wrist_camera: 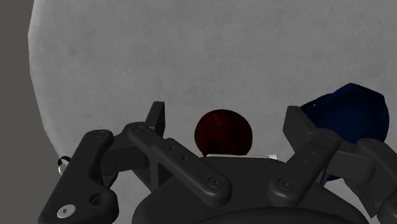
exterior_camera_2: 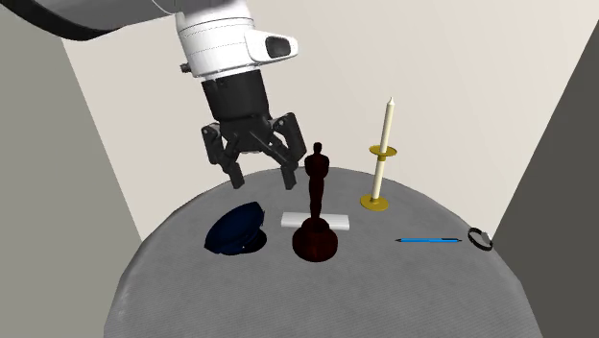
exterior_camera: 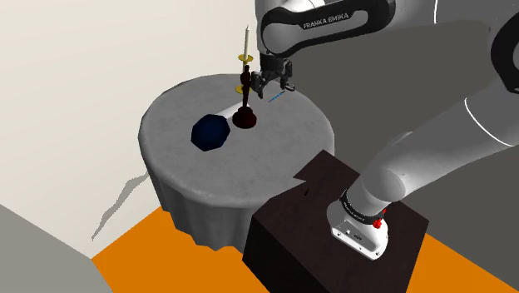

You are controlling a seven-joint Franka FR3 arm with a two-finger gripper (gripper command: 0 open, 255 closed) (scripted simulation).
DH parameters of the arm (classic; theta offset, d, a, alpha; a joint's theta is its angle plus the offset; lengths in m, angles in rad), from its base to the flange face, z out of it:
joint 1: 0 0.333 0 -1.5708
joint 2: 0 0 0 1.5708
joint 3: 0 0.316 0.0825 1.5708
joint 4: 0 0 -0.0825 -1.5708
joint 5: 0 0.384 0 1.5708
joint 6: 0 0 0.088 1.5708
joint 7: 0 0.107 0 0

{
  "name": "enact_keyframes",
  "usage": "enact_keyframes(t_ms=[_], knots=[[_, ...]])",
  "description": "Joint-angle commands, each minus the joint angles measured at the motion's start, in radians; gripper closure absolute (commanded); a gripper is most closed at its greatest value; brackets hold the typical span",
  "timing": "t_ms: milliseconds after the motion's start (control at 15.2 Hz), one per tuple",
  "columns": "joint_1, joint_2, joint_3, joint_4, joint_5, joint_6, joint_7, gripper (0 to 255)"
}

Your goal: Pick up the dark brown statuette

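Note:
The dark brown statuette [exterior_camera_2: 316, 206] is a slim figure on a round base, standing upright near the middle of the round grey table [exterior_camera_2: 317, 298]. It also appears in the shoulder view as the statuette [exterior_camera: 245, 112]. My black gripper [exterior_camera_2: 260, 169] hangs open above the table, just in front of the figure and level with its head, touching nothing. In the shoulder view the gripper [exterior_camera: 275, 84] sits just right of the statuette's top. From the wrist, the statuette's round base [wrist_camera: 222, 133] lies between the spread fingers [wrist_camera: 157, 121], well below them.
A dark blue cap-like object [exterior_camera_2: 236, 231] lies left of the statuette. A white candle in a gold holder [exterior_camera_2: 383, 158] stands behind it, with a white flat block [exterior_camera_2: 317, 221], a blue pen [exterior_camera_2: 428, 240] and a small black ring [exterior_camera_2: 481, 239] nearby.

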Motion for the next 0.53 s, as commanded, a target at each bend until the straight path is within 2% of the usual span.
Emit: enact_keyframes(t_ms=[0, 462], knots=[[-0.015, 0.076, 0.017, 0.053, -0.040, 0.038, 0.077, 0], [-0.044, 0.318, 0.034, 0.260, -0.205, 0.100, 0.327, 0]])
